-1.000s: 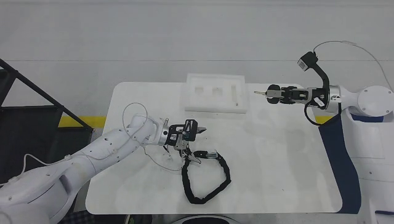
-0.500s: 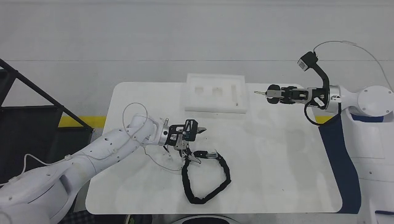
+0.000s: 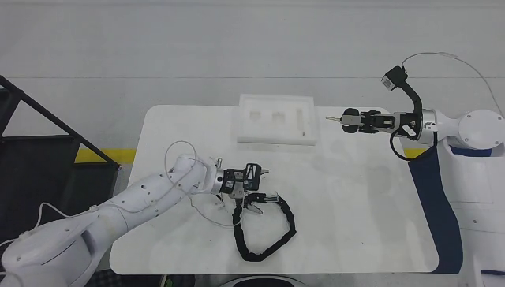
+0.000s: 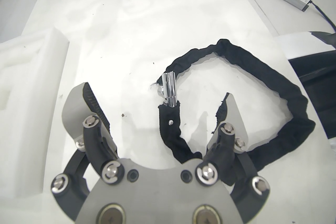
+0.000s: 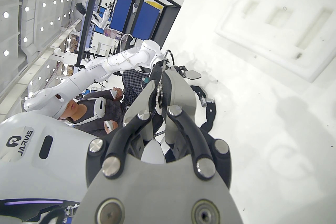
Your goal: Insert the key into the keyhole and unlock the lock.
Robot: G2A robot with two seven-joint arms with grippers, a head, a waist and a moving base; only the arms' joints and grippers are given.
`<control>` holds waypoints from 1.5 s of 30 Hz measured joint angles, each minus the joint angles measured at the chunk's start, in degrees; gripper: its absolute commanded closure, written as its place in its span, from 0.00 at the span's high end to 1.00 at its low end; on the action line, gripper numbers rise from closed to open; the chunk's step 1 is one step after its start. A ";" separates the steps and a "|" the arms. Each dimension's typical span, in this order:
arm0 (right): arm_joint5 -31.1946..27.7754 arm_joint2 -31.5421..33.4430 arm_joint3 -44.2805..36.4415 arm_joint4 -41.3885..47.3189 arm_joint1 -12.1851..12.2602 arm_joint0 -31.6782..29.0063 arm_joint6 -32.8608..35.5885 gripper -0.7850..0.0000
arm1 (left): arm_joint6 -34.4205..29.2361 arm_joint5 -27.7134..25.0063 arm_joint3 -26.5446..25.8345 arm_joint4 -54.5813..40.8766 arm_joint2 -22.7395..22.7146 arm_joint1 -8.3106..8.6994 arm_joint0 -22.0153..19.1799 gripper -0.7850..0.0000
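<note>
- Left arm lowered a little since 1.0 s ago; its gripper was already over the chain's silver end and still is. Right arm same pose, lock hasn't shifted.
- Table (image 3: 355,208): white, rounded corners, carries everything.
- Foam tray (image 3: 245,133): white, at the far edge of the table, rectangular cut-outs in it, well apart from the chain.
- Chain lock (image 3: 289,220): black fabric-sleeved chain lying in a loop on the near-middle of the table, flat. In the left wrist view the loop (image 4: 278,88) curves away past one finger.
- Left gripper (image 3: 255,184): wide open, holding nothing. In the left wrist view the gripper (image 4: 155,93) straddles the sleeved chain end, one finger on each side, neither pad touching it. Can't tell if the fingers touch the table.
- Right gripper (image 3: 347,119): held above the far right part of the table, just right of the foam tray and well apart from the lock, pointing toward the tray. Clamped tight on the key.
- Lock cylinder (image 4: 169,88): short shiny silver barrel at the chain's end, lying on the table between the open left fingers, nearer their tips. From the right wrist view it (image 5: 203,101) is small; keyhole not readable.
- Key (image 3: 332,118): pinched between the right fingers, blade poking out past the fingertips toward the tray; head (image 5: 158,95) is sandwiched between the pads. Nowhere near the keyhole.
</note>
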 measured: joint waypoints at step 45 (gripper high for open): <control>0.00 0.00 0.00 0.00 0.00 0.00 0.00 0.00 | -5.13 -1.13 10.91 3.20 -4.33 -8.46 2.65 0.00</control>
